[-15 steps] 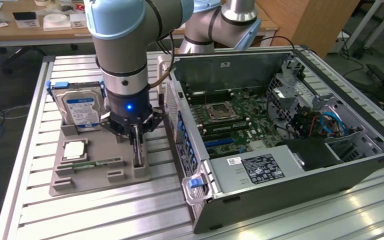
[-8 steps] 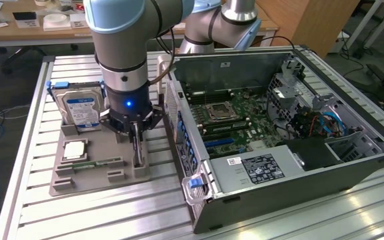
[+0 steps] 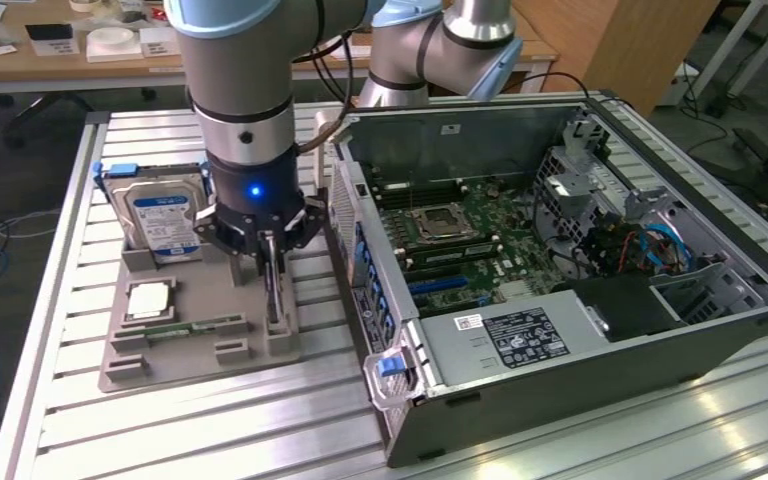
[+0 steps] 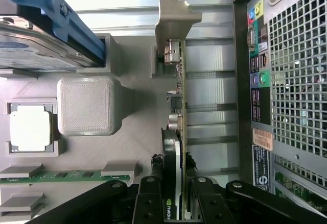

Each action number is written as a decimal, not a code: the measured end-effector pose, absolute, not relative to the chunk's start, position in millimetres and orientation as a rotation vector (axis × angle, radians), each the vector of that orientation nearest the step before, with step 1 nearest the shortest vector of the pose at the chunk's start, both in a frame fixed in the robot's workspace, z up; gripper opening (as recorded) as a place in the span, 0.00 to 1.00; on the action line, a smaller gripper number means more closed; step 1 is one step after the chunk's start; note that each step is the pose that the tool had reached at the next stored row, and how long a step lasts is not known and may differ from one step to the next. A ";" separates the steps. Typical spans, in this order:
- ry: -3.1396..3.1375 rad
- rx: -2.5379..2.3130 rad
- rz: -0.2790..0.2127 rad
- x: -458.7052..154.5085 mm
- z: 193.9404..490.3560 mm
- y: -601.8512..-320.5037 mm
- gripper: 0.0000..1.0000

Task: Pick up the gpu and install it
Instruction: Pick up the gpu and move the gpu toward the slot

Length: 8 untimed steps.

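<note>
**Card Gripped at the Tray, Install Not Yet Done**

On the exterior view's left, a silver hard drive (image 3: 160, 215) with a blue label stood upright in the grey plastic tray (image 3: 131, 350) on the slatted aluminium counter (image 3: 197, 440). Just right of it, my claw (image 3: 271, 262) was pinching the gpu (image 3: 273, 290), a thin green-and-black card with a silver end bracket, standing on edge at the tray. I could not tell whether it had cleared its holder. Farther right lay the open dark metal computer case (image 3: 704, 330), green motherboard (image 3: 491, 230) exposed. I judged the pickup underway, with nothing seated in the case.
</note>
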<state>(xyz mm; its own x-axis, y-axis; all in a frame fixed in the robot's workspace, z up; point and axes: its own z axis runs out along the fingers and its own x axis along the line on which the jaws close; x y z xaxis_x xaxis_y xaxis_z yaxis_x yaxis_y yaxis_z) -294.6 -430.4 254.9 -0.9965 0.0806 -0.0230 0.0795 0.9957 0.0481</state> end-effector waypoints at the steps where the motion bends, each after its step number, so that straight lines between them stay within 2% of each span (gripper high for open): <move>1: 3.113 0.125 0.074 -294.6 255.7 -430.4 0.27; 8: 3.113 0.125 0.074 -294.6 255.7 -430.4 0.27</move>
